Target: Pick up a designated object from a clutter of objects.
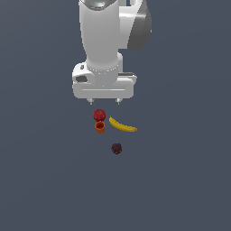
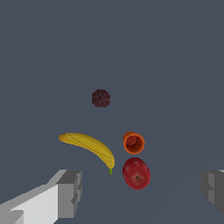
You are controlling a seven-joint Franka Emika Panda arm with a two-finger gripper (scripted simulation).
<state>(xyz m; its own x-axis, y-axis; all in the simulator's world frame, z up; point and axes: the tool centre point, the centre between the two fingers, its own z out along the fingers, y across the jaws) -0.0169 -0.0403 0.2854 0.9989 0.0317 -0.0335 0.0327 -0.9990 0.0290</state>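
Note:
The red apple lies on the dark floor, touching or nearly touching the small orange cup. A yellow banana lies beside them toward the exterior view's right, and a dark maroon bumpy ball sits apart, nearer the camera. My gripper hangs above the apple, fingers wide apart and empty. In the wrist view the apple shows between the two fingertips, with the cup, banana and ball beyond it.
The floor is a plain dark grey-blue surface. The white arm rises above the clutter at the top of the exterior view.

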